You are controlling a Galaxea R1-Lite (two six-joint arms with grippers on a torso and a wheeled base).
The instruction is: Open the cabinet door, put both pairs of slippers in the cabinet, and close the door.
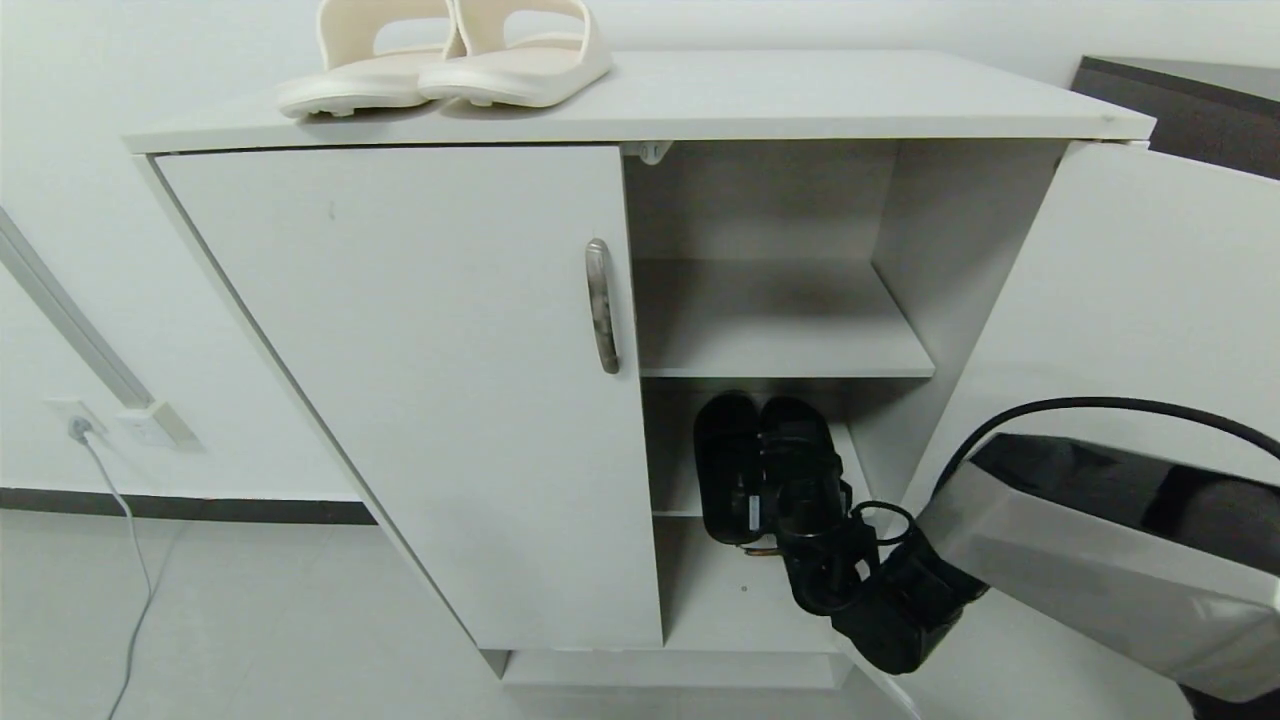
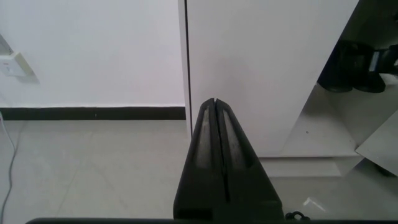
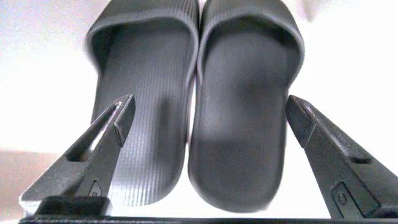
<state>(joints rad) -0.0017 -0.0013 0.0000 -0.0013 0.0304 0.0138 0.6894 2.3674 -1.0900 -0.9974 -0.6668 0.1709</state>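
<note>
Low at centre, the right jaws stand spread around the black slippers (image 1: 730, 470) inside the cabinet (image 1: 800, 95); a crooked retreat could drag 1 out. The left jaws are pressed together.

White cabinet (image 1: 850, 95), cream slippers (image 1: 450, 60) side by side on its top, black slippers (image 1: 735, 470) paired beneath the shelf (image 1: 780, 320)
</note>
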